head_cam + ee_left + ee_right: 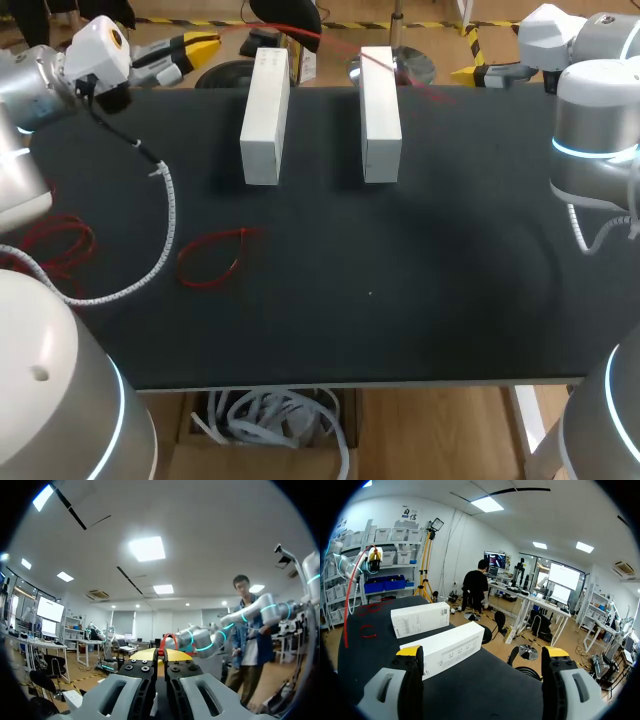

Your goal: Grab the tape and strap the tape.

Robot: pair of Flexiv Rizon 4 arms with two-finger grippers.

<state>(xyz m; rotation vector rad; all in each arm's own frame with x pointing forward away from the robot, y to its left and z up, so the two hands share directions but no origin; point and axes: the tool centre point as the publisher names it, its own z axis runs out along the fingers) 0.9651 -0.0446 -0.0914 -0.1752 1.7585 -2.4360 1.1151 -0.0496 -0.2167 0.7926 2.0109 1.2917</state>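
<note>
Currently | step, judged: strapping | thin red tape strand: clenched in left fingers, raised beyond black bench, running toward two long white boxes | right fingers: released, empty | advice: hold strand taut, lower squarely across boxes.

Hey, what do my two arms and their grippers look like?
Both the left arm and the right arm are silver-grey rounded tubes with glowing cyan rings at the joints. A white spiral-wrapped cable loops from the left one. The left gripper and the right gripper have light grey fingers with cut-out slots, black inner parts and bright yellow tips.
</note>
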